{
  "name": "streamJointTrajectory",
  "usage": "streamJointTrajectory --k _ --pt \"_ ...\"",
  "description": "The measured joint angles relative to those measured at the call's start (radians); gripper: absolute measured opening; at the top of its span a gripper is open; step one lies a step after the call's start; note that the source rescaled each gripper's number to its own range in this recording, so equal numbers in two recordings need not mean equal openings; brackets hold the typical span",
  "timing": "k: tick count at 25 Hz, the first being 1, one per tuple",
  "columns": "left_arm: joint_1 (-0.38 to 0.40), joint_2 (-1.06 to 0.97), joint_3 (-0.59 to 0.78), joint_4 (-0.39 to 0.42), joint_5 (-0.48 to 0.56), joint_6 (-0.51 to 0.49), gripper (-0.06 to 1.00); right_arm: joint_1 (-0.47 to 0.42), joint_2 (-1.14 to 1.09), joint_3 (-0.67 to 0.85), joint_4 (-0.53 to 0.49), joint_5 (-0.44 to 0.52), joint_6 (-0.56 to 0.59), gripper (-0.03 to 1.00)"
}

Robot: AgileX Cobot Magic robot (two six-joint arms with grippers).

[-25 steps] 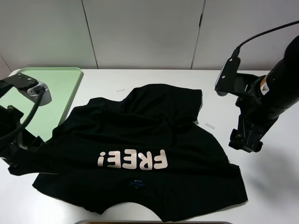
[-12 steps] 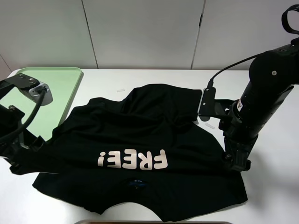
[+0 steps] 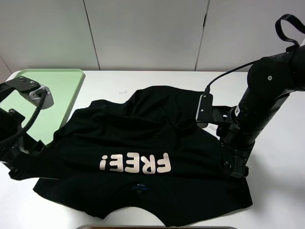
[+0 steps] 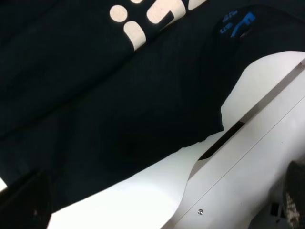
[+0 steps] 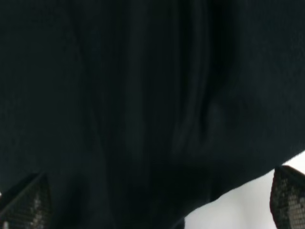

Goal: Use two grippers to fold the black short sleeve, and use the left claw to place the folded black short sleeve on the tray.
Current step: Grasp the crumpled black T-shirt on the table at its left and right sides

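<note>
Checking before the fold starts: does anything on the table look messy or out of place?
The black T-shirt lies rumpled rather than flat, with folds bunched toward its far side. A small white scrap lies loose on the table beside it. Nothing looks spilled or damaged.

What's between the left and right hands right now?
Only the black short sleeve, spread on the table from left hand to right hand; the exterior high view shows it.
</note>
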Motion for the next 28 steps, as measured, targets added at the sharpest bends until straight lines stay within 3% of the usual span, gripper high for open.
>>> streamJointTrajectory --k 15,16,17,20,21,28 --pt "0.0 0.0 0.0 0.0 0.014 0.0 0.96 0.0 0.158 0.0 -0.143 -0.036 0.0 0.97" --pt "0.0 0.0 0.0 0.0 0.013 0.0 0.96 0.0 0.159 0.0 -0.147 -0.036 0.0 0.89" --pt "0.0 0.0 0.0 0.0 0.01 0.0 0.96 0.0 0.159 0.0 -0.152 -0.036 0.0 0.61" --pt "0.0 0.0 0.0 0.0 0.003 0.0 0.96 0.0 0.159 0.0 -0.154 -0.035 0.0 0.17" --pt "0.0 0.0 0.0 0.0 0.001 0.0 0.96 0.0 0.159 0.0 -0.157 -0.036 0.0 0.07" --pt "0.0 0.0 0.0 0.0 -0.017 -0.001 0.95 0.0 0.159 0.0 -0.195 -0.047 0.0 0.05"
